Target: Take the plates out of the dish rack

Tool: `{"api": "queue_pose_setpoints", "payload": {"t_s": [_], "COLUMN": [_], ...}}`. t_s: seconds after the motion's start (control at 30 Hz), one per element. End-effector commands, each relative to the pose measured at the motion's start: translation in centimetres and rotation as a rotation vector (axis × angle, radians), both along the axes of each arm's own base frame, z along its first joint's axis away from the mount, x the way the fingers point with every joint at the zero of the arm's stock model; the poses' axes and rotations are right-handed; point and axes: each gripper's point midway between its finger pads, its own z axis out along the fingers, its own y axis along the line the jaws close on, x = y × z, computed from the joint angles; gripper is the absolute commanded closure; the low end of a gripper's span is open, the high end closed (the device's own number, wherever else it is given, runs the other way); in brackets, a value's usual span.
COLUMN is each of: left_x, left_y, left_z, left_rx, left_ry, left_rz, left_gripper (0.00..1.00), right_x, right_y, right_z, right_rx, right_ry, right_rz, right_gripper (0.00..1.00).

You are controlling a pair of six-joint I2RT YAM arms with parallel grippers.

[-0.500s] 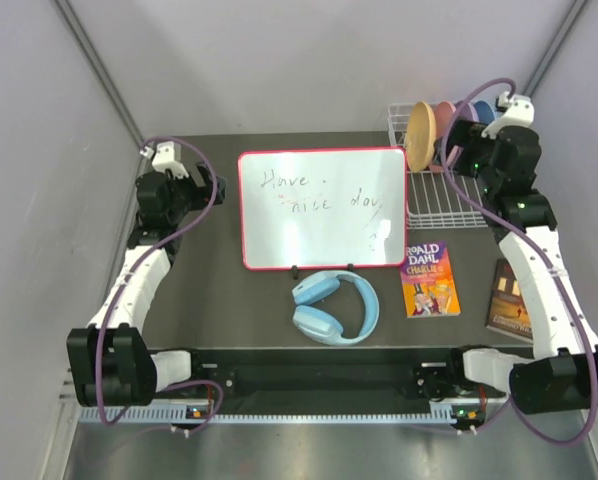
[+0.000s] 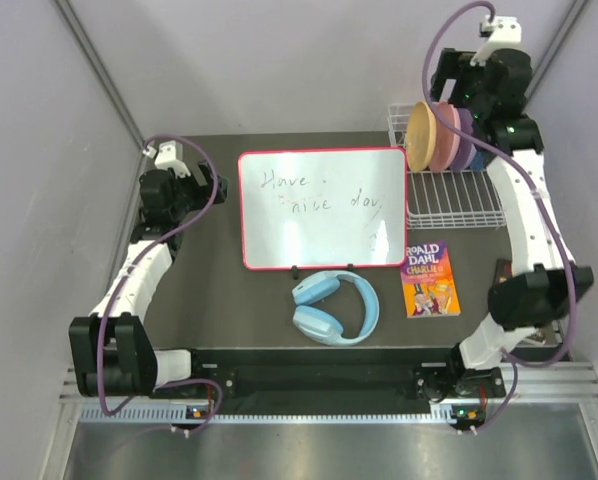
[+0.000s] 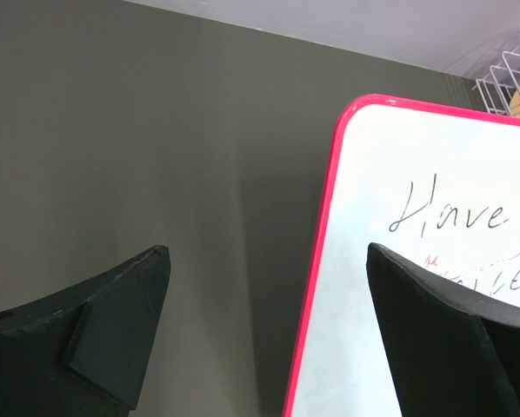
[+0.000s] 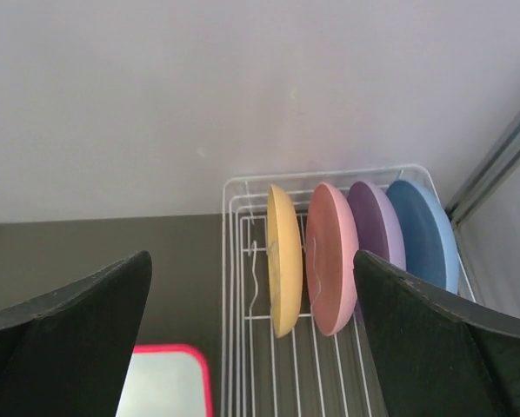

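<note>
The white wire dish rack [image 2: 457, 205] stands at the back right of the table. Four plates stand upright in it, side by side: yellow-orange [image 2: 419, 137], pink [image 2: 443, 140], lilac-purple [image 2: 463, 140] and light blue [image 2: 477, 158]. The right wrist view shows them from above: yellow [image 4: 283, 261], pink [image 4: 331, 259], purple [image 4: 375, 228], blue [image 4: 423, 233], with the rack [image 4: 243, 287] below. My right gripper [image 2: 447, 85] [image 4: 251, 261] is open and empty, high above the plates. My left gripper [image 2: 204, 188] [image 3: 267, 252] is open and empty, at the whiteboard's left edge.
A red-framed whiteboard [image 2: 321, 207] [image 3: 416, 287] lies mid-table, left of the rack. Light-blue headphones [image 2: 334, 308] lie in front of it. A Roald Dahl book [image 2: 430, 278] lies beside them, another book partly hidden under the right arm. Grey walls close in at back and sides.
My right arm has risen and swung back, from level with the plates to high above the rack. The left arm has not moved.
</note>
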Motion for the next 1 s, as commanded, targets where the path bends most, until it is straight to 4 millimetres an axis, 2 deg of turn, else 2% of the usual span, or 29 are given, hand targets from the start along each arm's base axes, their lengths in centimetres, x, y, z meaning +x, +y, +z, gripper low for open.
{"api": "queue_pose_setpoints", "payload": {"t_s": [0.0,0.13,0.23,0.3,0.33,0.43,0.53,0.6,0.63,0.7,0.87,0.97], "left_x": [1.1,1.1,1.2,1.3,1.4,1.5,1.5,1.5,1.5,1.5,1.6,1.7], "left_y": [-0.2,0.1,0.2,0.2,0.3,0.4,0.6,0.7,0.8,1.0,1.0,1.2], "left_z": [1.9,0.7,0.0,-0.5,-0.7,-1.1,-1.6,-1.9,-2.0,-2.3,-3.0,-3.0], "left_rx": [-0.044,-0.037,-0.039,-0.036,-0.034,-0.023,-0.008,-0.001,0.007,0.014,0.019,0.021], "left_ry": [-0.08,-0.071,-0.059,-0.049,-0.047,-0.039,-0.031,-0.028,-0.028,-0.021,-0.008,-0.008], "left_rz": [0.006,0.023,0.029,0.028,0.031,0.033,0.039,0.045,0.046,0.052,0.052,0.06], "left_gripper": [0.01,0.01,0.01,0.01,0.01,0.01,0.01,0.01,0.01,0.01,0.01,0.01], "right_x": [3.7,5.9,7.8,8.6,9.2,9.9,10.7,10.9,11.1,11.3,11.6,11.7], "right_y": [0.0,0.5,0.3,0.0,0.0,-0.8,-0.9,-1.2,-1.0,-1.1,-0.5,-0.2], "right_z": [-5.2,-7.9,-11.4,-12.4,-13.9,-15.4,-18.0,-18.9,-19.5,-20.0,-21.2,-21.4], "right_rx": [-0.067,-0.094,-0.127,-0.171,-0.184,-0.222,-0.245,-0.268,-0.276,-0.3,-0.335,-0.349], "right_ry": [0.149,0.188,0.243,0.26,0.283,0.303,0.344,0.361,0.368,0.373,0.385,0.386], "right_rz": [-0.043,-0.062,-0.096,-0.11,-0.11,-0.158,-0.176,-0.193,-0.194,-0.205,-0.206,-0.208], "right_gripper": [0.0,0.02,0.05,0.07,0.1,0.13,0.19,0.22,0.29,0.31,0.45,0.6]}}
